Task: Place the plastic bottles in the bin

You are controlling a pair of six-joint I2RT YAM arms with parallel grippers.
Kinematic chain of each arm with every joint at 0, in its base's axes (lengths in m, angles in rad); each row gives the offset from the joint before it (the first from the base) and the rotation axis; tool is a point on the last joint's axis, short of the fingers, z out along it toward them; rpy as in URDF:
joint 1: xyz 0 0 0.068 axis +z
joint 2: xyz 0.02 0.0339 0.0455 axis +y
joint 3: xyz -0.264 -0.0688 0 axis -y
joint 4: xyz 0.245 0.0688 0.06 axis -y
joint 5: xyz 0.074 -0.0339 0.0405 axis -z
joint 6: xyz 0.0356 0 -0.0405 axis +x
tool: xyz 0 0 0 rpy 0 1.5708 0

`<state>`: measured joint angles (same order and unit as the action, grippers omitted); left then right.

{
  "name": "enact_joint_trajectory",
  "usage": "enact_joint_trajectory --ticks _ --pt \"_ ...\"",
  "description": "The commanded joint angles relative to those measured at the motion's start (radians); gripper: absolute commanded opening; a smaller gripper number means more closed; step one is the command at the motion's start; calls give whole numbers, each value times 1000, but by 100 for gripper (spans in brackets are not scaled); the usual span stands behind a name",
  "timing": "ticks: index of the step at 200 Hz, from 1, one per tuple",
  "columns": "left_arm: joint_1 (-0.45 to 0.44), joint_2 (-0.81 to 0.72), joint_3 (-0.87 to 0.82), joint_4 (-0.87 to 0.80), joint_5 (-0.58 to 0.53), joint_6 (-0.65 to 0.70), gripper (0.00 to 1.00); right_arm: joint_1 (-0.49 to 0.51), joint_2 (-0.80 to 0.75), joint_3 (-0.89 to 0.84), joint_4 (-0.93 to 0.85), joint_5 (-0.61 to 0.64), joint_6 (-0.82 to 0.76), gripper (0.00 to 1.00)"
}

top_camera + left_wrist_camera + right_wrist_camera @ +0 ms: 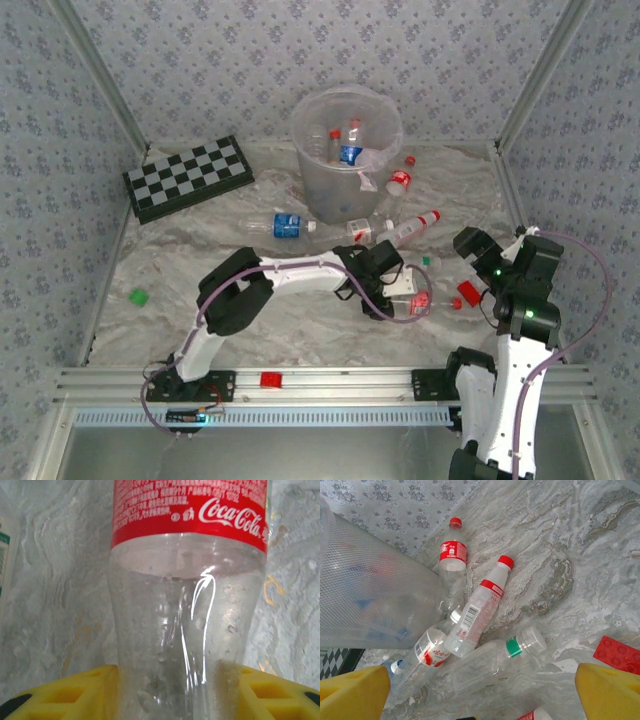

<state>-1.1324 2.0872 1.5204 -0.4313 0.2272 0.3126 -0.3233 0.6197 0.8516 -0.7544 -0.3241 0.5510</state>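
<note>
Left jaws pinch both sides of a smooth clear Coca-Cola bottle with a red label, lying on the marbled grey tabletop. Right jaws gape wide, holding nothing, above loose bottles of thin clear plastic. The tall round tapered translucent bin at the back holds several bottles, with others just beside it.

— Where's the top camera?
— High behind the arms, looking down across the whole bench to the bin.
— The wrist ones?
— Left sits tight against a red-label bottle. Right looks slanting down, farther off, at the bin's side and bottles beside it, which the top view shares.
</note>
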Motion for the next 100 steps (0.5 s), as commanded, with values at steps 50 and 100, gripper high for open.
enact_joint_trajectory --ticks 50,100 --pt "48 -364 -263 173 -49 -120 43 -7 35 14 137 -263 61 97" --pt "154 -662 -547 342 -123 -398 37 19 85 -19 296 -483 118 97"
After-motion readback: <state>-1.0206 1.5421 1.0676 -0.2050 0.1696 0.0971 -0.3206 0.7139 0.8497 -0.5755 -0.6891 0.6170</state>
